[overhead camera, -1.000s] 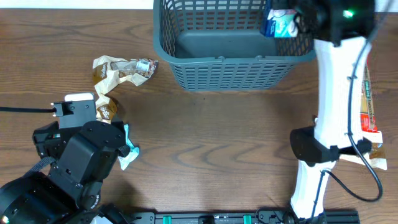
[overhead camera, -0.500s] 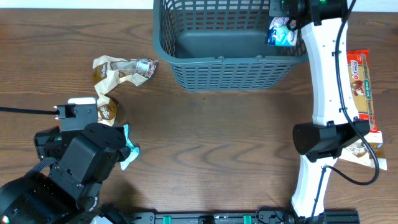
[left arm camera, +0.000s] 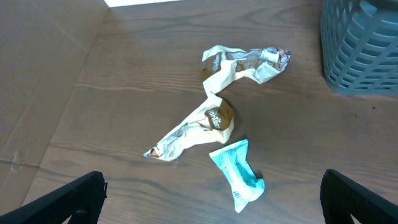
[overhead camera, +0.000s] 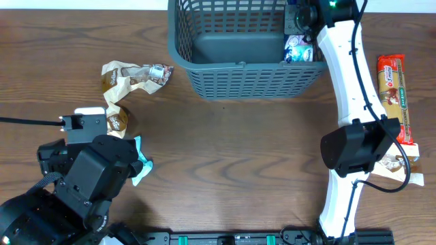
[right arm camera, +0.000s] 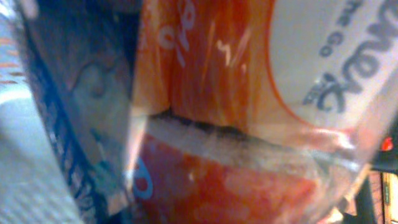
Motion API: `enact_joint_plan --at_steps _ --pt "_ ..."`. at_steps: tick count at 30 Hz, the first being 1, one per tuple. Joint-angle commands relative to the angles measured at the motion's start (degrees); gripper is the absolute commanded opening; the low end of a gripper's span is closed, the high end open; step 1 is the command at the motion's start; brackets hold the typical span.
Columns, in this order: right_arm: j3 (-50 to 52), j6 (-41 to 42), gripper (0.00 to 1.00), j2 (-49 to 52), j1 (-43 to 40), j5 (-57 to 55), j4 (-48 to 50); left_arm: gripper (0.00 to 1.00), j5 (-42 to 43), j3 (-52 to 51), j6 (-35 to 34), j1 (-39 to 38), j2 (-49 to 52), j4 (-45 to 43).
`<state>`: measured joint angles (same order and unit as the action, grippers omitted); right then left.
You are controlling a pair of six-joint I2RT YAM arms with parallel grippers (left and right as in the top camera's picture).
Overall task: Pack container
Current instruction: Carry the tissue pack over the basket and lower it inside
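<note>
The container [overhead camera: 245, 73], a dark grey slotted basket, stands at the table's far edge; its corner also shows in the left wrist view [left arm camera: 364, 50]. My right gripper [overhead camera: 303, 27] reaches over the container's right side, shut on a blue-and-white snack packet [overhead camera: 298, 49] that hangs inside the rim. The right wrist view is filled by blurred orange and red wrapping [right arm camera: 249, 93], and no fingers show there. My left gripper [left arm camera: 211, 199] stands wide open above the table, with a teal packet [left arm camera: 239, 174] lying just ahead of it.
Crumpled brown-and-white wrappers [overhead camera: 133, 76] lie left of the container and reach toward the teal packet [overhead camera: 139, 163]. A long red bar packet [overhead camera: 394, 95] lies at the right edge, with another packet [overhead camera: 398, 167] behind the right arm's base.
My right gripper has carried the blue-and-white packet leftward and lower, from over the container's right rim to inside it. The left arm has not moved.
</note>
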<state>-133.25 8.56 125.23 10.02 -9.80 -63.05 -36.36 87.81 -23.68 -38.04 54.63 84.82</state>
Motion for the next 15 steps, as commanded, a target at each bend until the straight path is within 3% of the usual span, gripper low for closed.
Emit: enact_joint_plan --at_steps 1,15 --pt "0.7 0.6 0.02 -0.4 0.1 0.0 0.7 0.99 -0.1 0.5 0.7 0.0 0.0 0.2" --pt "3.4 0.6 0.04 -0.4 0.1 0.0 0.8 0.99 -0.1 0.5 0.7 0.0 0.0 0.3"
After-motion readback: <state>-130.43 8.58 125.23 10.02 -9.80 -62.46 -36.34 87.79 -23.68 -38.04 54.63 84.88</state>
